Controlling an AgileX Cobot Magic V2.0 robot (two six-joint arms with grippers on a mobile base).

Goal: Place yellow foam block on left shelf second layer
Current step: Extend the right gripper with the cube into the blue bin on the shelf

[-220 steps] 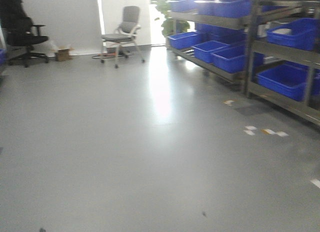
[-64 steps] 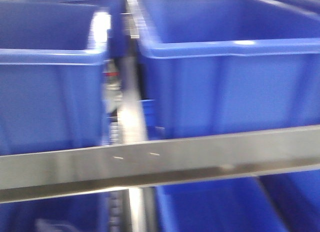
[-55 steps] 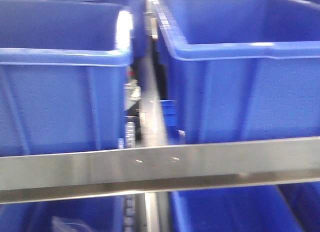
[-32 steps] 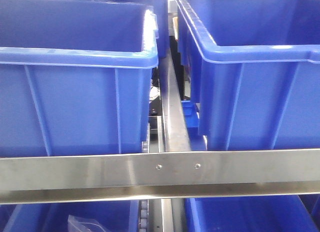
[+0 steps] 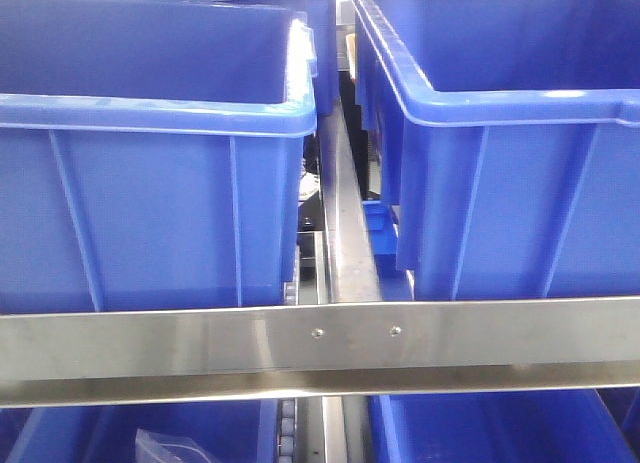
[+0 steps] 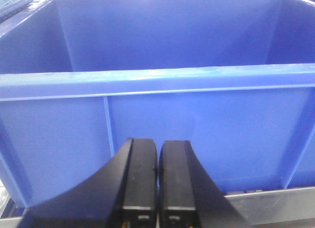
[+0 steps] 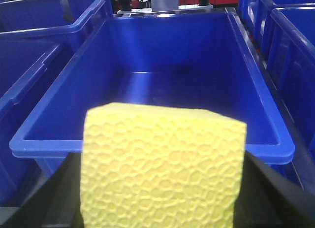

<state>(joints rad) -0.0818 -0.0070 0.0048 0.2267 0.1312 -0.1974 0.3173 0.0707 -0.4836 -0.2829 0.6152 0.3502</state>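
**Front view.** Two blue bins stand side by side on one shelf layer, the left bin [image 5: 150, 213] and the right bin [image 5: 520, 183]. They stand apart, with a steel divider rail [image 5: 345, 213] running back between them. Their own walls hide their floors. A steel front rail [image 5: 320, 338] crosses just below them. Under it, a lower bin [image 5: 60, 433] holds a clear plastic bag [image 5: 165, 448].

**Right wrist view.** We see the yellow foam block [image 7: 162, 169] clamped in the right gripper [image 7: 162, 203]. Its dark fingers [image 7: 278, 198] flank the block on both sides, spread to the block's width. Beyond lies an open bin [image 7: 44, 142] showing only its bare floor. The block covers the middle of the near rim, and we cannot tell whether it is over the bin or short of it. Neighbouring bins [image 7: 290, 41] stand close on both sides, with narrow gaps.

**Left wrist view.** The left gripper [image 6: 158, 149] points at the outer wall of a facing bin [image 6: 206, 129], below its rim. Its two fingers press together with nothing between them. We cannot tell whether the tips touch the wall.
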